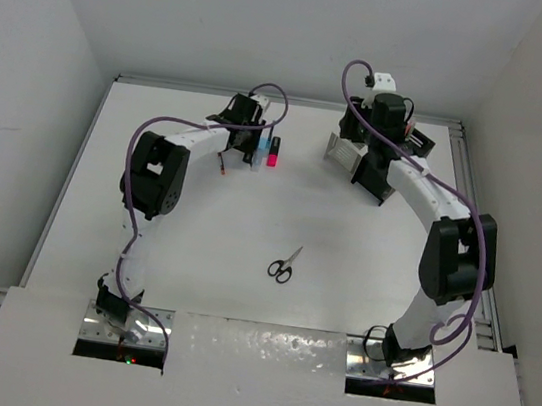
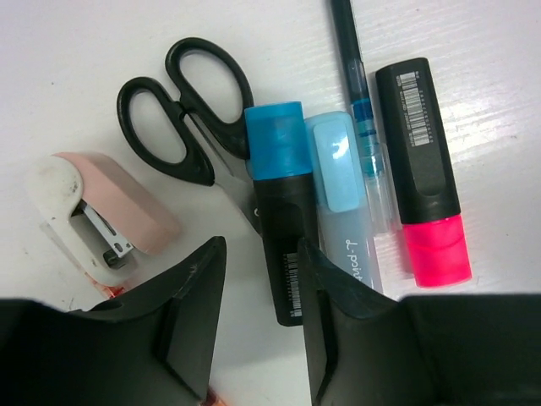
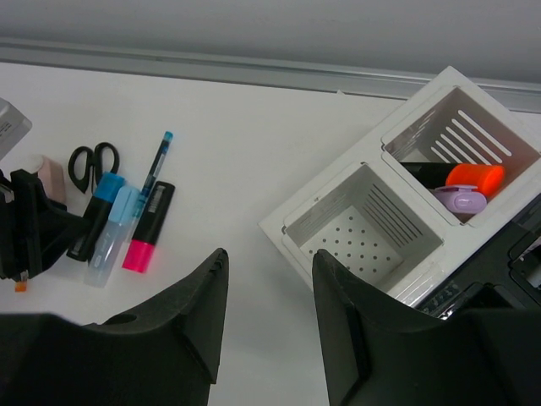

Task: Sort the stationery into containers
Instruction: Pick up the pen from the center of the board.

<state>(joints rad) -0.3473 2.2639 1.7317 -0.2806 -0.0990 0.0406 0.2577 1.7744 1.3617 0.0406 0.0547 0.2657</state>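
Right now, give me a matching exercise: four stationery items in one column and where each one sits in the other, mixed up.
1 orange marker
2 lone scissors
3 pink stapler
4 pink-tipped marker

A alone out on the table
B just right of the thin pen
C inside the white organiser
D left of the second scissors

Pairs: 1-C, 2-A, 3-D, 4-B

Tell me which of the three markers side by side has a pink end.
The black marker farthest from the scissors; the other black marker has a blue cap, and the pale blue marker shows no pink.
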